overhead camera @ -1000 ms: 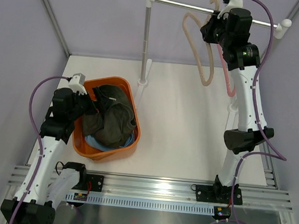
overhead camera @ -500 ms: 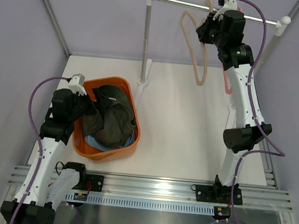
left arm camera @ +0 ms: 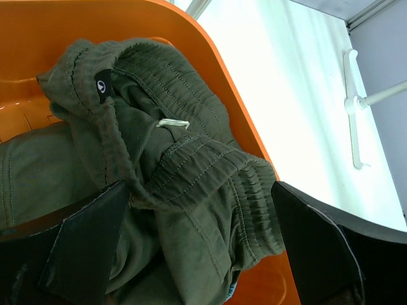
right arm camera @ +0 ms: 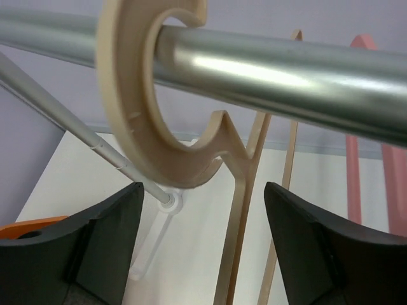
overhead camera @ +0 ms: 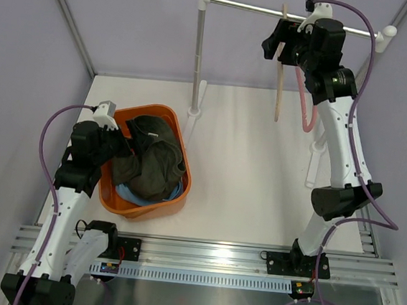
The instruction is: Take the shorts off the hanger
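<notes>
The dark olive-green shorts (overhead camera: 148,163) lie crumpled in the orange basket (overhead camera: 165,113), on top of the light blue shorts (overhead camera: 176,192), of which only an edge shows. My left gripper (overhead camera: 122,147) is open above the basket. In the left wrist view its fingers (left arm camera: 89,244) flank the olive shorts (left arm camera: 191,165) without gripping them. The bare beige hanger (overhead camera: 280,73) hangs edge-on from the rail (overhead camera: 246,5). My right gripper (overhead camera: 273,42) is open beside the hanger's top. In the right wrist view the hook (right arm camera: 127,108) is looped over the rail (right arm camera: 286,70), free of both fingers.
A bare pink hanger (overhead camera: 309,116) hangs on the same rail, partly behind the right arm. The rack's white post (overhead camera: 198,51) stands just behind the basket. Grey walls close in on both sides of the white table (overhead camera: 251,179).
My right gripper has opened and let go of the beige hanger, which has swung from tilted to hanging straight on the rail. The right arm moved slightly. The left arm has not moved.
</notes>
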Motion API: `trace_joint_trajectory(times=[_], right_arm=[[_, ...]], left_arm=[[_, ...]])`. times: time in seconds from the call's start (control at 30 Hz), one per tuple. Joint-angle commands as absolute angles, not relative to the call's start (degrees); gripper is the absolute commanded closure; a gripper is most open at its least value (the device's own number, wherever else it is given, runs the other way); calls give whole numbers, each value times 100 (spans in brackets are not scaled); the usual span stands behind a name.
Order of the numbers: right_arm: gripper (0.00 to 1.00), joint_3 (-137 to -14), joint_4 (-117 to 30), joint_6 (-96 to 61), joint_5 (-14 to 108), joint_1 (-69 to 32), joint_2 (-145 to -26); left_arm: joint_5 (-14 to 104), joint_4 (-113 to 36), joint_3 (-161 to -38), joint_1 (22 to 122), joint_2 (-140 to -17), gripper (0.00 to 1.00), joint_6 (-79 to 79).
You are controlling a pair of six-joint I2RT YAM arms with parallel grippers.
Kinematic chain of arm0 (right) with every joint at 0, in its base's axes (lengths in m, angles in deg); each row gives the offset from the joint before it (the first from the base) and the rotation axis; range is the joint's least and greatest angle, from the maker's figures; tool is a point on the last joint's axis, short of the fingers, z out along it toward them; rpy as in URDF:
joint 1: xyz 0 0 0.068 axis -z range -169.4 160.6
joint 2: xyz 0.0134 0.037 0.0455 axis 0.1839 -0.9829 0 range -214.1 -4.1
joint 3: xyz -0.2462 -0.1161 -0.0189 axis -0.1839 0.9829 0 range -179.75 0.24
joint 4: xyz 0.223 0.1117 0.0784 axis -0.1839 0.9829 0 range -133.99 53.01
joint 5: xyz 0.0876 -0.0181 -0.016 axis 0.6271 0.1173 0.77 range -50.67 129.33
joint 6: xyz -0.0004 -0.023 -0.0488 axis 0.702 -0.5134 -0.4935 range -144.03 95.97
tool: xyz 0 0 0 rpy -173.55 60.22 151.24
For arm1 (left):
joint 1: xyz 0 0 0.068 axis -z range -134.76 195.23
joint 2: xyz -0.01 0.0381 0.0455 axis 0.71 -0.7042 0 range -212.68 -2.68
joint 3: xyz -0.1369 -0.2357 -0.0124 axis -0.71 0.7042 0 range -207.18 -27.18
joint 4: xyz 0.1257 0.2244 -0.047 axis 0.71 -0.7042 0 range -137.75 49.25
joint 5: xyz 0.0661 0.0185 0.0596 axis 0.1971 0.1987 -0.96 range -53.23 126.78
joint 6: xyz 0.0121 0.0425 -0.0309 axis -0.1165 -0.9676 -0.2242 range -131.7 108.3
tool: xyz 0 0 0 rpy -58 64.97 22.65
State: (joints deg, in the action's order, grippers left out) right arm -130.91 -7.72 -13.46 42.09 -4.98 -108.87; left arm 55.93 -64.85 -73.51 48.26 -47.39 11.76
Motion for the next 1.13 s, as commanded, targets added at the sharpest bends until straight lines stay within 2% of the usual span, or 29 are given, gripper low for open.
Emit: trace_joint_trajectory(times=[0.0, 0.03, 0.3, 0.63, 0.8, 1.1], right_arm=[[11, -13010, -883, -1357, 4363, -478, -10141], [1, -12783, -944, -1331, 4372, -487, -10035], [1, -10710, -1384, -1067, 4583, -478, -8096], [0, -6467, -2140, -373, 4540, -478, -4675], [1, -5917, -1859, -416, 4170, -478, -3926], [0, -5540, -1972, -364, 4293, -478, -3846]], left_arm=[[5716, -6343, -7306, 4814, -4628, 1, 1054], [5734, -6351, -7297, 4814, -4619, 1, 1045], [5716, -6439, -7236, 4814, -4443, 1, 983], [5479, -6518, -7200, 5182, -4320, 1, 869], [5444, -6545, -7209, 5200, -4311, 1, 869], [5435, -6545, -7192, 5227, -4311, 1, 860]])
